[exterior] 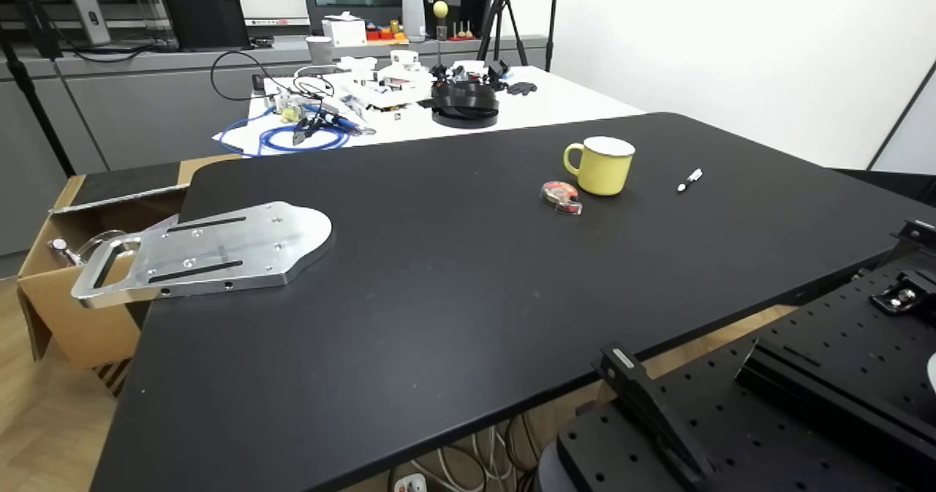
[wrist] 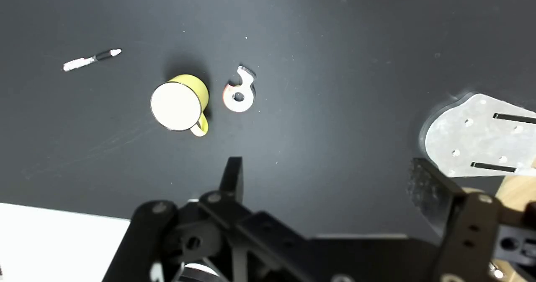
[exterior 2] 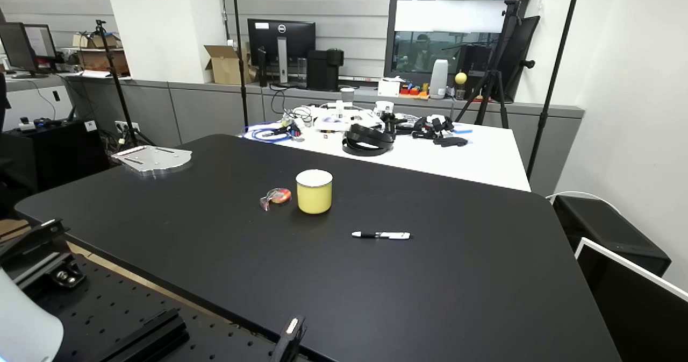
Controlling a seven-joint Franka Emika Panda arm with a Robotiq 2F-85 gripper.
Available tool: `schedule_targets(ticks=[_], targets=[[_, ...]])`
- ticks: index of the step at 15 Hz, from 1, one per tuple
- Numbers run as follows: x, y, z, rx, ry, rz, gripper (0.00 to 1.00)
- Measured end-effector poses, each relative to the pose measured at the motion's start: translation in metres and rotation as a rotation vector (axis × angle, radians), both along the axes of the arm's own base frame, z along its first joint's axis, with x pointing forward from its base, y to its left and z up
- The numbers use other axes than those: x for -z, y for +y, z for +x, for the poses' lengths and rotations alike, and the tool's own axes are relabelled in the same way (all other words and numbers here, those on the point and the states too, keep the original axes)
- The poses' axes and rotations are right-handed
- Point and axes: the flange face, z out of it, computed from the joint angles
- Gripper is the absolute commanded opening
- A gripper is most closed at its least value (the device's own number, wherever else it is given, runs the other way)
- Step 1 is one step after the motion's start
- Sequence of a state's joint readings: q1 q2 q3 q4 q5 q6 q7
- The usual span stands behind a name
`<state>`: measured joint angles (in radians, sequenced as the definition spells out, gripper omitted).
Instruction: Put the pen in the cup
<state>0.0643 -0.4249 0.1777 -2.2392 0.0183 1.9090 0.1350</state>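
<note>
One cup (wrist: pixel 181 102), unreadably white inside

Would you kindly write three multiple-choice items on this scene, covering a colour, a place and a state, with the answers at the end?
1. What colour is the outside of the mug?
A) Blue
B) Yellow
C) Red

2. Where is the pen?
A) Inside the mug
B) Across the mug's rim
C) On the black table, apart from the mug

3. How does the gripper stand?
A) Open
B) Shut on the pen
C) Shut on the mug's handle

Answers:
1. B: its yellow side shows in both exterior views.
2. C: all three views show it lying on the table with a gap to the mug.
3. A: the wrist view shows its jaws wide apart with nothing held.
</note>
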Motion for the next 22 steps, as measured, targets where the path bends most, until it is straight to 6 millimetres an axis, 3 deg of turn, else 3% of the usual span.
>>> schedule_targets(ticks=[3,6,17,22], targets=[[0.001,-0.004,0.003,0.023,-0.005,0.002,1.00],[0.003,-0.031,0.017,0.152,-0.035,-0.003,1.00],[0.033,-0.192,0.095,0.691,-0.015,0.023,1.00],[0.054,-0.276,0.115,0.925,-0.040,0.046,1.00]])
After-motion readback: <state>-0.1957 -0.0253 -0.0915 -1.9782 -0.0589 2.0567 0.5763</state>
